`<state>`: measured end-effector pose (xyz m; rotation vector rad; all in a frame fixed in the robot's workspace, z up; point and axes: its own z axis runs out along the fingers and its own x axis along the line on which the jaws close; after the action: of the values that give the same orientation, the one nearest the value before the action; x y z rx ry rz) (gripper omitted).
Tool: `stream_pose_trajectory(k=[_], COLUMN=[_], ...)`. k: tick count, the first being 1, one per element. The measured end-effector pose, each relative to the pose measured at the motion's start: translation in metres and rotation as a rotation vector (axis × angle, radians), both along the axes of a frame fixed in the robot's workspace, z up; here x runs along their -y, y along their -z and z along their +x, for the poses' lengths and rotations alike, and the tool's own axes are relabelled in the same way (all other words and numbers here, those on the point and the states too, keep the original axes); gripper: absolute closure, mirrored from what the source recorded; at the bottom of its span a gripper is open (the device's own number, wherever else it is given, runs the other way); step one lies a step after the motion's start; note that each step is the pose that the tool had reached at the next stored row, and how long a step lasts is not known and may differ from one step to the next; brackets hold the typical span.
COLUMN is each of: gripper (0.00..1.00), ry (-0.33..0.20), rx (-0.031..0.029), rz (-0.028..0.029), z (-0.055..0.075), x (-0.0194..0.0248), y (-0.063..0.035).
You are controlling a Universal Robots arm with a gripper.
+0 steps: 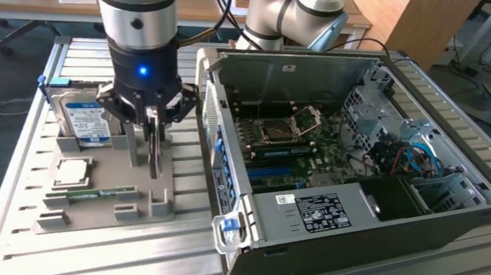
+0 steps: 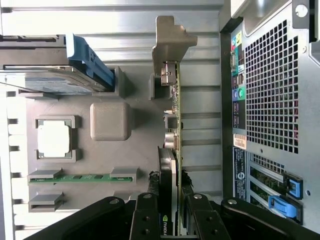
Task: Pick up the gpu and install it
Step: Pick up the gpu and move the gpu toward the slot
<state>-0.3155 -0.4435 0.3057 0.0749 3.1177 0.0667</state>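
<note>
A: What was seen closest to the lens?

B: The black fingers (image 2: 147, 220) of the hand (image 2: 170, 212) were seen closest. They were clenched on the gpu (image 2: 170, 165), with one finger laid against each flat face of the card near its upper edge.

A: Where was the gpu found?

B: It was stood on its long edge at a slot of a grey holder tray (image 2: 110, 150), with its silver bracket (image 2: 170, 40) pointed away from the hand. In the exterior view the hand (image 1: 154, 119) was hung straight down over the gpu (image 1: 153, 153). Whether the card was seated in its slot or clear of it could not be told.

A: Why was it kept upright?

B: Probably so that both faces were offered to fingers reaching down from above, and so that the lower connector edge was left free of the grip.

A: What else was held by the tray?

B: A blue-labelled hard drive (image 1: 87, 120) was propped on edge. A square processor chip (image 1: 72, 172) was laid flat in a frame, and a narrow green memory stick (image 1: 98, 195) was cradled between two blocks. Each part was given its own seat, presumably so that it could be found in a known place.

A: And the computer?

B: An open case (image 1: 351, 253) was laid on its side on the slatted metal table (image 1: 128, 260), just beside the tray at the exterior view's right. Its motherboard (image 1: 284, 151) was thus turned upward, which was judged to suit parts lowered in from above.
</note>
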Motion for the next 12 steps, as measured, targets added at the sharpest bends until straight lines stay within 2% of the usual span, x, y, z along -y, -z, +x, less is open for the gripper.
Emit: stream_pose_trajectory(k=[12], gripper=[0.73], ry=[0.0], rx=[0.0], rz=[0.0002], z=[0.0], x=[0.0], y=[-0.017])
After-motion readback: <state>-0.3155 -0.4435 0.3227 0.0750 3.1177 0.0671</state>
